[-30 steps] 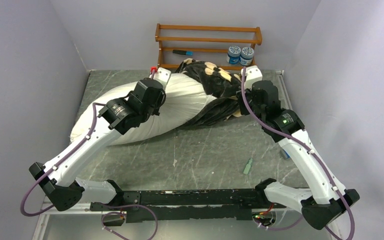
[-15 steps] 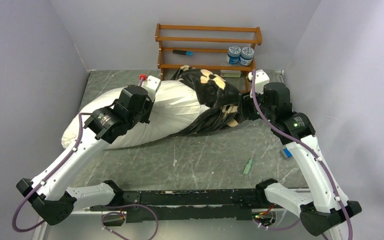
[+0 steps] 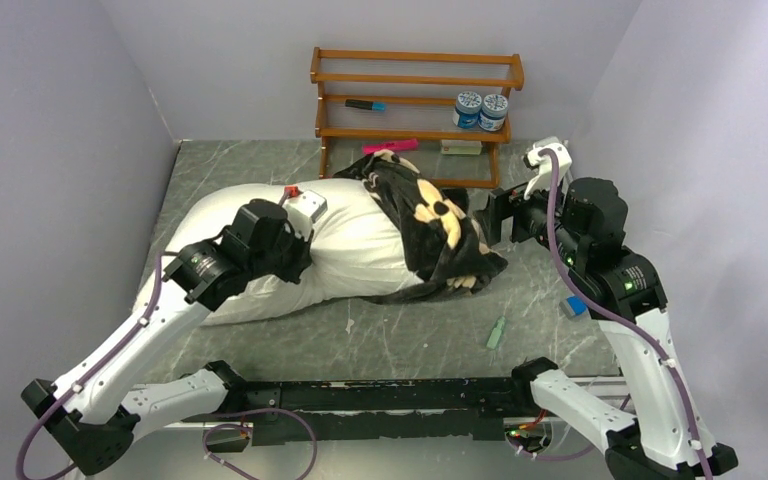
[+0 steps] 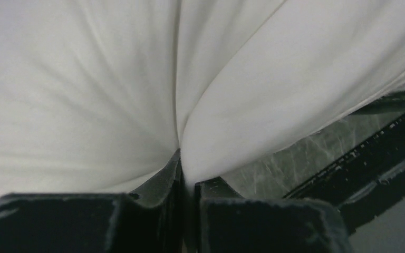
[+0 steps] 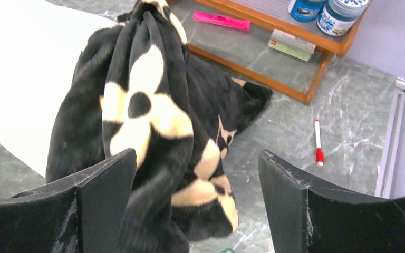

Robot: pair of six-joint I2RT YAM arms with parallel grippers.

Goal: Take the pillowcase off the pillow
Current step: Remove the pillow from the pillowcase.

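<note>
Pillow (image 3: 345, 245): plump white cushion, smooth cloth creased in rays, lying across the marbled grey table (image 3: 410, 335).
Pillowcase (image 3: 430, 225): black plush with cream flower motifs, bunched in folds over the pillow's right end.
Left gripper (image 4: 187, 182): closed tight, pinching a fold of pillow.
Right gripper (image 5: 195, 158): spread wide, holding nothing; just beside the pillowcase, seemingly not touching.
Around: wooden rack (image 3: 415, 92) behind, two blue jars (image 3: 481, 109) on a shelf, pink marker (image 5: 221, 21) underneath, red-capped marker (image 5: 318, 142) right of the pillowcase.

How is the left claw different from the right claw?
The left claw is pinched shut on the white pillow; the right claw is wide open, holding nothing. The left claw touches the pillow; the right claw points at the black flowery pillowcase. Both are black.
</note>
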